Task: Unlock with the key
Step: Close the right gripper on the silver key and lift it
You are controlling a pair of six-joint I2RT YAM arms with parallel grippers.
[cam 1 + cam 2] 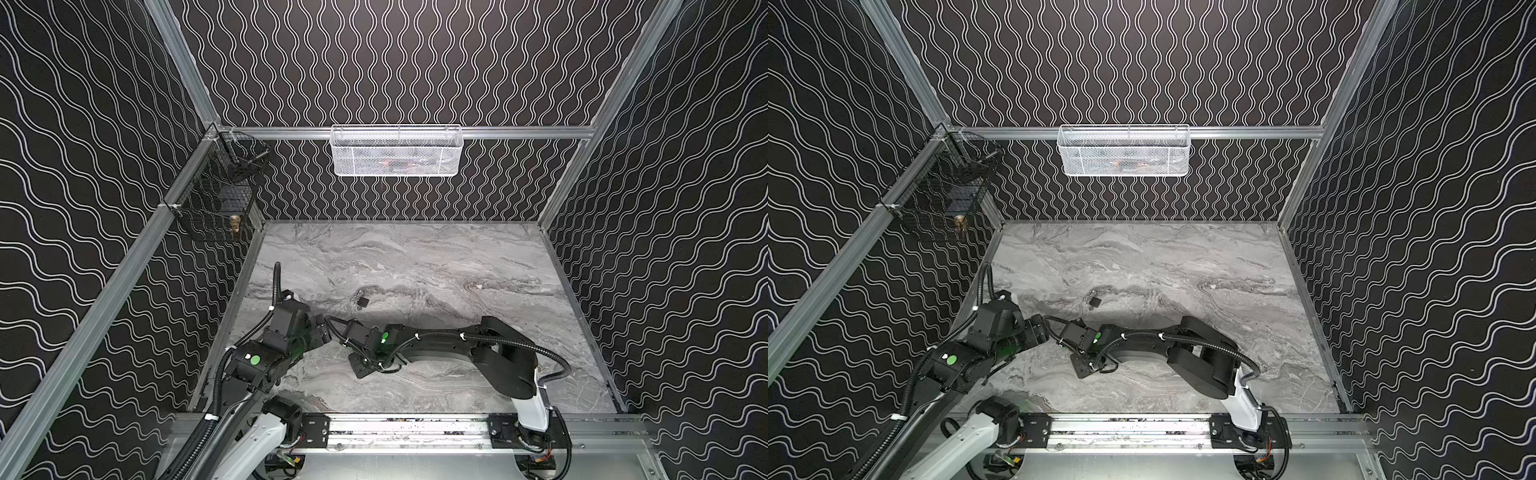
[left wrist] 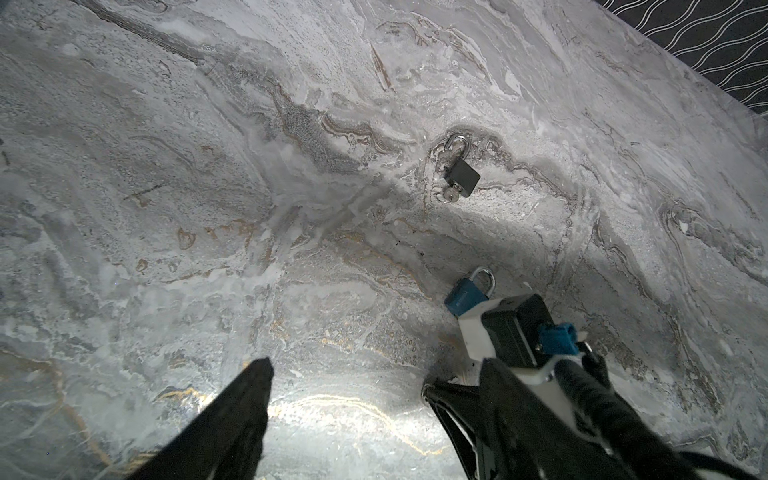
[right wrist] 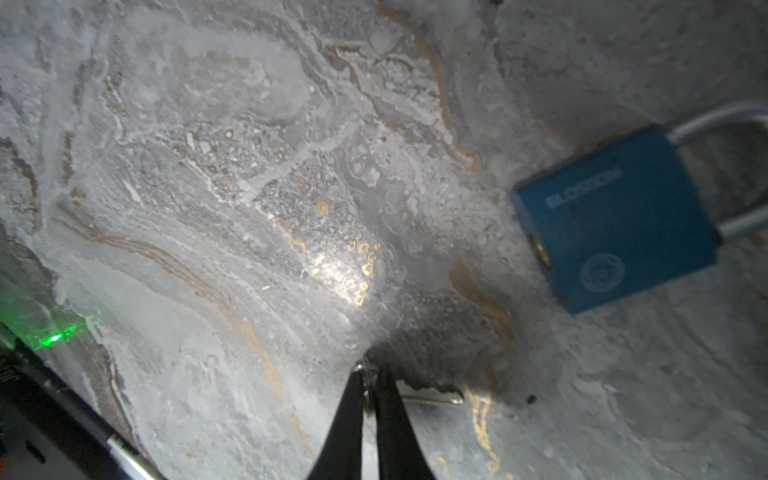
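Pushing the key [image 3: 436,400] home could simply shove the blue padlock [image 3: 615,224] away, since the left jaws stand wide open and empty and nothing braces it. The right jaws, closed almost together, pinch the key only at their tips, so it may twist or slip. The padlock lies flat on the near left of the table [image 3: 208,187], just beyond those jaws. It has a blue body, both legs of its grey shackle seated, and a brass keyhole facing them.
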